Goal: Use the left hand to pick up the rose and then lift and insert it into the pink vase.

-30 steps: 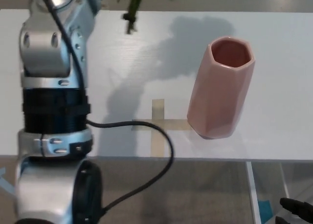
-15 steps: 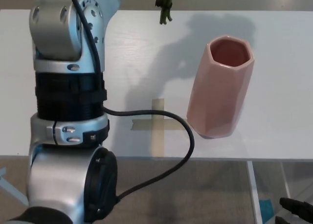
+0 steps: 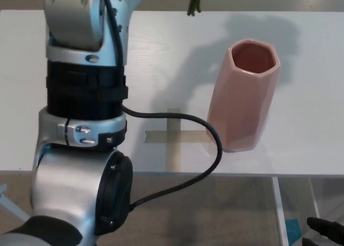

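Head view, the only one. Left arm point(image 3: 83, 90) fills the picture's left side, raised steeply from the lower edge to the top; the left hand itself is above the frame, so whether its fingers are closed cannot be told. A short length of green rose stem point(image 3: 193, 0) hangs down from the top edge, clear of the white table point(image 3: 301, 144), well left of and behind the pink vase point(image 3: 244, 93); bloom out of sight. Judgement: the stem hanging free in the air suggests the rose is carried from above, lifted high so its lower end can clear the rim before coming down into the mouth. Vase stands upright near the table's front edge, faceted, mouth open and empty, just right of a tape cross point(image 3: 173, 136) on the tabletop. A black cable point(image 3: 209, 149) loops from the forearm across the tape cross and passes close by the vase's foot; it could nudge the vase if the arm swings right. Shadows of arm and flower lie on the table behind the vase. Right hand point(image 3: 325, 230): only a dark tip at the lower right corner, below the table; its state cannot be told.
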Robot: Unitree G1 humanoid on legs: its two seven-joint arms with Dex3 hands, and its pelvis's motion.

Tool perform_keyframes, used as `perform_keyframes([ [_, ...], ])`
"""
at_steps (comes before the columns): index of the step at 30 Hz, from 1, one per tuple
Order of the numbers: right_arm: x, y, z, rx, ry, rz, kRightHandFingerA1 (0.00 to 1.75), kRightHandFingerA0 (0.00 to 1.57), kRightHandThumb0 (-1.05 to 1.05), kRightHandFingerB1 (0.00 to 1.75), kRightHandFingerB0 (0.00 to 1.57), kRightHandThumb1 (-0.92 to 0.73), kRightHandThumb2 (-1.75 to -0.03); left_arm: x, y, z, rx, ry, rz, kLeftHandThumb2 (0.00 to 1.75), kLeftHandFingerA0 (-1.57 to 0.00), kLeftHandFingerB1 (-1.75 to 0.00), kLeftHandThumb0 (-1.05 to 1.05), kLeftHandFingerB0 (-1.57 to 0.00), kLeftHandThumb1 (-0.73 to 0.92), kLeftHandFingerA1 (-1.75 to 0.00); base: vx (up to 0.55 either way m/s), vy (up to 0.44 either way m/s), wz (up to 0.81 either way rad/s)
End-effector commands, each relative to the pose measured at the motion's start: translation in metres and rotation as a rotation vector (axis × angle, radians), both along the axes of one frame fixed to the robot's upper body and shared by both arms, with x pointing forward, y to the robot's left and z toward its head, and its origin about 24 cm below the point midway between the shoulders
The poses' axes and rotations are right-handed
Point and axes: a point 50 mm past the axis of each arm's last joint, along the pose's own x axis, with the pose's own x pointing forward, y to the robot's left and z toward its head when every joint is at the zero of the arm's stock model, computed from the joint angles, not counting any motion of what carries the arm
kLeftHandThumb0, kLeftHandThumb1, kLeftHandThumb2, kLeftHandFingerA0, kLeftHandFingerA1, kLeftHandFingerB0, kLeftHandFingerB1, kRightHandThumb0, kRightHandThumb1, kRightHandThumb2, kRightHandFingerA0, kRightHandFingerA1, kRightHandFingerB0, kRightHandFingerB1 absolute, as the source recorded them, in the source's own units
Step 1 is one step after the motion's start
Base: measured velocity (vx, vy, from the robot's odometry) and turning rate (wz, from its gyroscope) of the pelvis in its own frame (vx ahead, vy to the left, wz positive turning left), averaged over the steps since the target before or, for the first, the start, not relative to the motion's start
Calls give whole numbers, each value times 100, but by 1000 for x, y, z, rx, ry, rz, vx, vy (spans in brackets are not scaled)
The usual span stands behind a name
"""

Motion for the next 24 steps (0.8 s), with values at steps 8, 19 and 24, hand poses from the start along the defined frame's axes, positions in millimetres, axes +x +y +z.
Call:
perform_keyframes([
  [8, -3, -1, -2, 11, 10, -10, 50, 58, -19, 47, 55, -63, -58, -10, -38, -1, -23, 22, -110, 76, -96, -104, -18, -83, 76, -150, 0, 0, 0],
  [19, -4, -1, -2, 11, 11, -7, 50, 58, -19, 47, 55, -63, -58, -19, -53, -7, -26, 50, -161, 75, -94, -104, -16, -82, 77, -150, 0, 0, 0],
  [24, -4, -1, -2, 9, 9, -5, 50, 58, -19, 47, 55, -63, -58, -20, -58, -13, -13, 45, -168, 76, -93, -103, -15, -82, 77, -148, 0, 0, 0],
])
